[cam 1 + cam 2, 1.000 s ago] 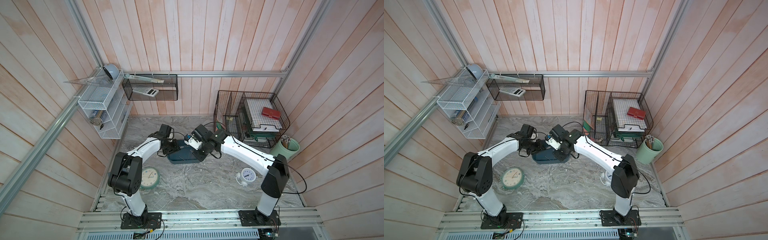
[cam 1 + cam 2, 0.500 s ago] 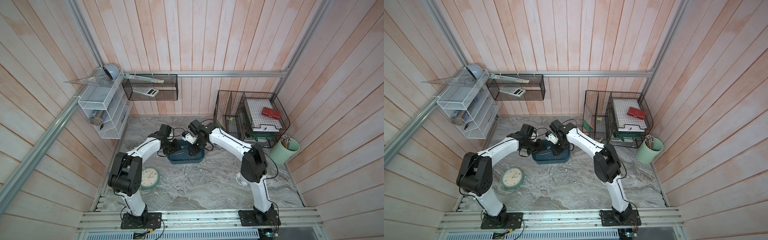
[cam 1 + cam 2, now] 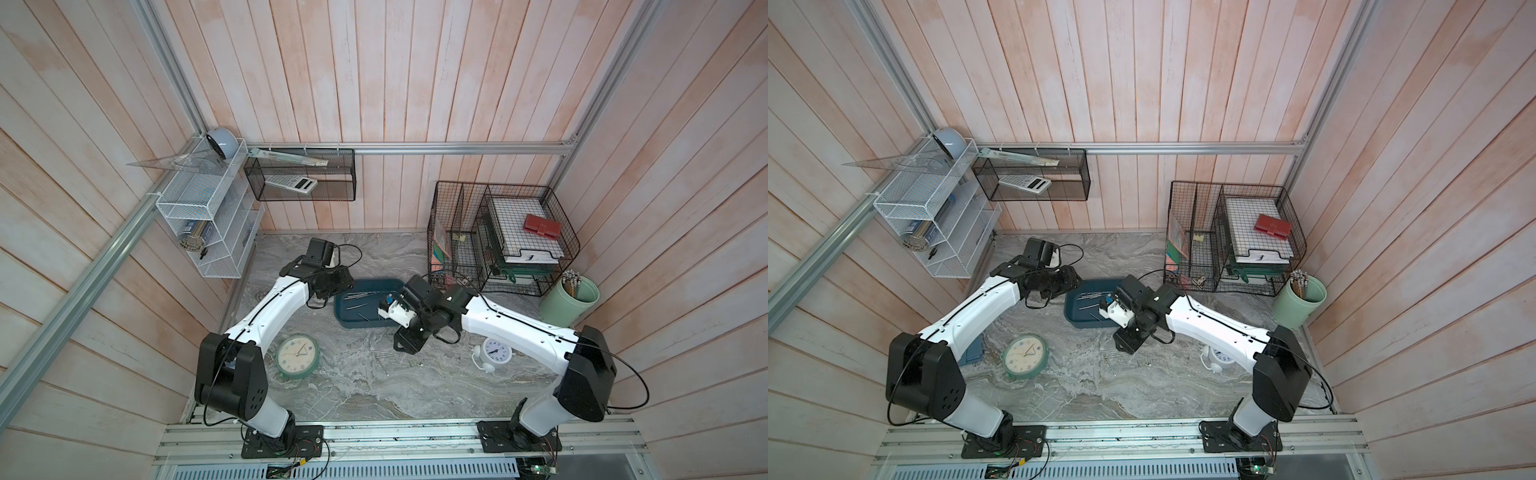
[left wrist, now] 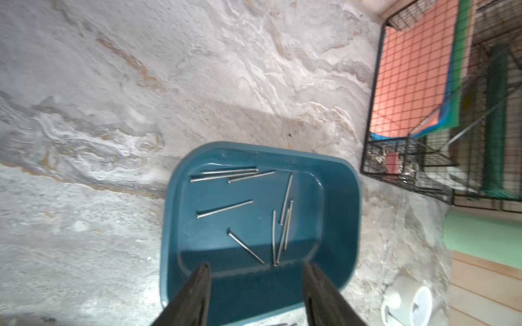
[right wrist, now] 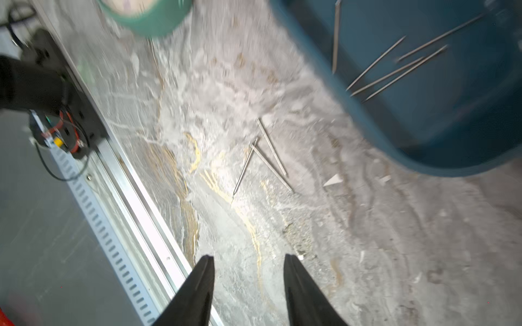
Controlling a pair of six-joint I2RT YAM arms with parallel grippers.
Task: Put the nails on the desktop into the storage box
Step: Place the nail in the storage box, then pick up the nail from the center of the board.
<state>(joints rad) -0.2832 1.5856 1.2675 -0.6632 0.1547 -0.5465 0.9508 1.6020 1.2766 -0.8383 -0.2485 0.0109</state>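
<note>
The dark teal storage box point(image 3: 348, 318) point(image 3: 1077, 318) sits mid-desktop with several nails point(image 4: 224, 209) lying loose in it. Three more nails point(image 5: 271, 149) point(image 3: 382, 355) point(image 3: 1113, 355) lie on the marble desktop point(image 3: 374, 390) just in front of the box. My left gripper point(image 4: 255, 265) point(image 3: 338, 282) hangs open and empty over the box's left end point(image 4: 341, 211). My right gripper point(image 5: 248, 256) point(image 3: 405, 343) is open and empty above the desktop, beside the box's front right corner point(image 5: 423, 127) and close to the loose nails.
A green round clock point(image 3: 297, 356) lies front left and a white alarm clock point(image 3: 496, 352) front right. Black wire baskets point(image 3: 498, 237) and a mint cup point(image 3: 569, 299) stand at the back right. A white wire rack point(image 3: 208, 216) hangs on the left wall.
My right gripper has opened and swung off the storage box to the desktop in front of it. The left jaws have spread wider over the box.
</note>
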